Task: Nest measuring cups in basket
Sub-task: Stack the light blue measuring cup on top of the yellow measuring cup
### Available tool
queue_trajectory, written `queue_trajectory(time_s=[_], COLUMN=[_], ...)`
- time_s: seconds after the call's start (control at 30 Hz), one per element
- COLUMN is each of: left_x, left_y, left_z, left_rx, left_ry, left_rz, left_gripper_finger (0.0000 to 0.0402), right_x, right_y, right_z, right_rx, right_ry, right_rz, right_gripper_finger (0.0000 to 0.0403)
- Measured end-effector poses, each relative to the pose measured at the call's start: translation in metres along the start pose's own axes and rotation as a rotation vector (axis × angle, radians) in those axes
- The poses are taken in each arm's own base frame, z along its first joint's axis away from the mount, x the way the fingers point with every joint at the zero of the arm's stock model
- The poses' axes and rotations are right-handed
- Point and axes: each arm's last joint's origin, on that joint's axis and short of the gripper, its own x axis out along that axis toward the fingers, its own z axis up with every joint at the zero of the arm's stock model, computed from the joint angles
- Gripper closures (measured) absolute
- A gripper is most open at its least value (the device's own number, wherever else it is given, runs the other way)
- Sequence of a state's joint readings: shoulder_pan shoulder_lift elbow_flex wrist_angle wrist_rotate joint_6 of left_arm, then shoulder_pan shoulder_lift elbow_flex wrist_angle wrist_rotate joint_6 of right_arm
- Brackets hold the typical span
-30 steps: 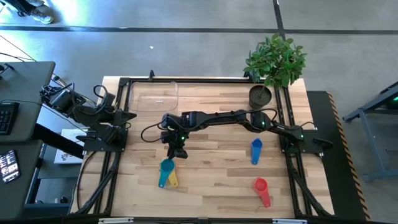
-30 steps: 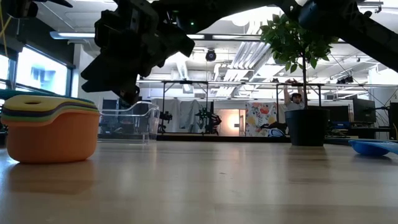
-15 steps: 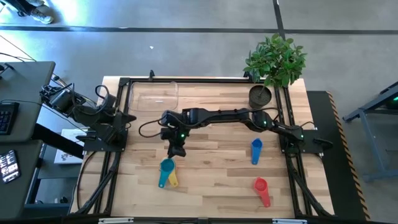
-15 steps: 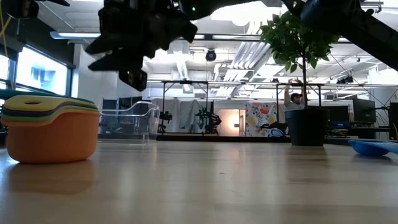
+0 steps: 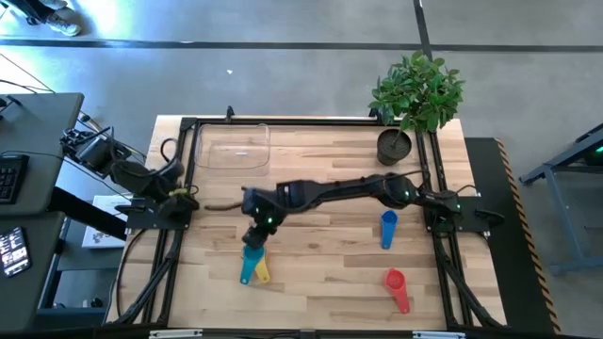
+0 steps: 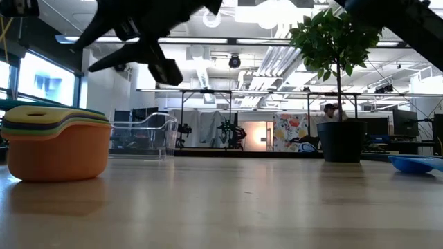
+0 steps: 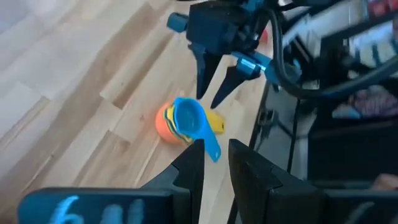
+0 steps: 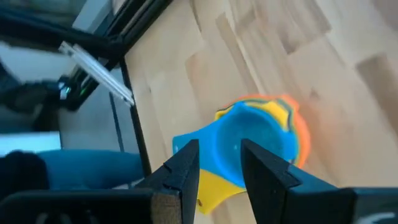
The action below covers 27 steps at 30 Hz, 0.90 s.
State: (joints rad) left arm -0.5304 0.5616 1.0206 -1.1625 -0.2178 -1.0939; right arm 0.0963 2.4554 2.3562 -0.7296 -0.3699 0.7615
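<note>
The right tool hangs just above the stack of cups in the lower-left middle of the high view, its two dark fingers spread apart with nothing between them. Its arm stretches long and nearly flat across the desk from the right side, wrist tipped down. In the left wrist view those fingers point down at the stack like an open fork.

The stack is smooth, glossy plastic: an orange cup outermost, yellow within, a light blue cup on top. Two flat handles, light blue and yellow, stick out toward the lower edge of the high view. In the low view it sits at the left, rounded and bowl-like.

A dark blue cup lies right of centre, its long axis running up and down. A red cup lies lower right, handle angled toward the lower right.

The clear basket sits at the upper left, holding nothing.

The left tool is turning at the desk's left edge, fingers slightly apart.
</note>
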Motion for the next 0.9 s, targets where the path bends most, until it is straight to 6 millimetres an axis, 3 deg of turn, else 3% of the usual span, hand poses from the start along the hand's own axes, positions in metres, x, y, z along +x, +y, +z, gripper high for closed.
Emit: queue_trajectory(time_s=[0.3, 0.53, 0.7, 0.9], left_x=[0.013, 0.032, 0.049, 0.072], left_y=[-0.009, -0.019, -0.028, -0.04], left_z=[-0.002, -0.002, -0.006, -0.014], left_rx=[0.137, 0.189, 0.225, 0.24], left_ry=[0.131, 0.177, 0.237, 0.29], left_rz=[-0.005, 0.062, 0.115, 0.187], left_gripper_finger=[0.0339, 0.0339, 0.0339, 0.0339], right_x=[0.017, 0.025, 0.027, 0.026], right_y=[0.029, 0.041, 0.046, 0.045], right_z=[-0.036, -0.074, -0.094, -0.102], right_rx=[0.264, 0.44, 0.494, 0.489], right_ry=[-0.117, -0.094, -0.052, -0.033], right_rz=[-0.16, -0.309, -0.394, -0.451], right_gripper_finger=[0.0295, 0.0295, 0.0295, 0.0295])
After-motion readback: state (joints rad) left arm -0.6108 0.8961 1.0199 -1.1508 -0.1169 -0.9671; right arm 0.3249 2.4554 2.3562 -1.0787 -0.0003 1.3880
